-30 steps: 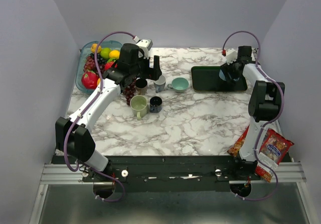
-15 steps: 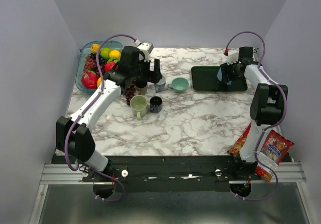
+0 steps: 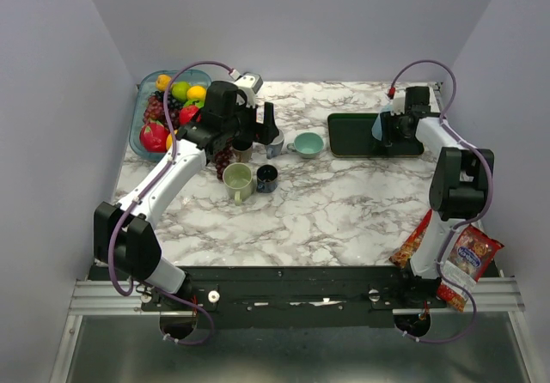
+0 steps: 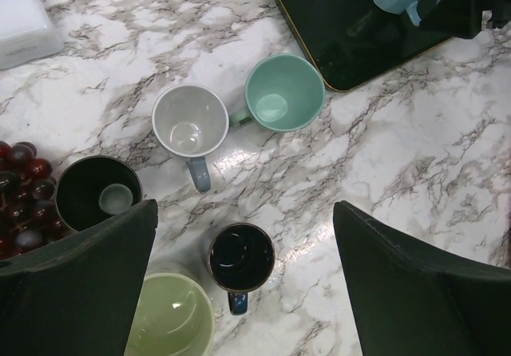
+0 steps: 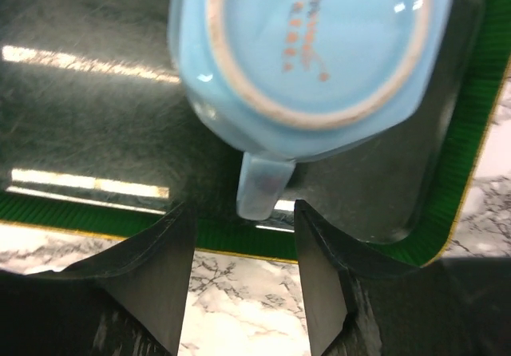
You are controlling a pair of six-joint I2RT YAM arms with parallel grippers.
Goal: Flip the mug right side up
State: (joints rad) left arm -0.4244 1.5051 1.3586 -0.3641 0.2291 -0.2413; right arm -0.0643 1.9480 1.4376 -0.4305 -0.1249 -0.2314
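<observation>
The mug (image 5: 311,45) is light blue. In the right wrist view its printed base faces the camera, over the dark green tray (image 5: 471,132). Its handle (image 5: 259,184) points toward my right gripper (image 5: 242,236), whose fingers stand on either side of the handle's tip with a gap on each side, so it is open. From above, the mug (image 3: 379,126) shows on the tray (image 3: 357,147) just left of the right gripper (image 3: 393,128). My left gripper (image 4: 245,212) hangs wide open above a cluster of upright mugs, holding nothing.
Under the left gripper stand a white mug (image 4: 190,121), a teal mug (image 4: 284,92), a dark mug (image 4: 241,255), a pale green mug (image 4: 169,316) and a black mug (image 4: 97,192) beside grapes. A fruit bowl (image 3: 163,112) sits far left. Snack bags (image 3: 468,258) lie near the right base.
The right gripper's jaws have narrowed around the mug's handle and the wrist has shifted slightly over the tray. The left arm has barely moved.
</observation>
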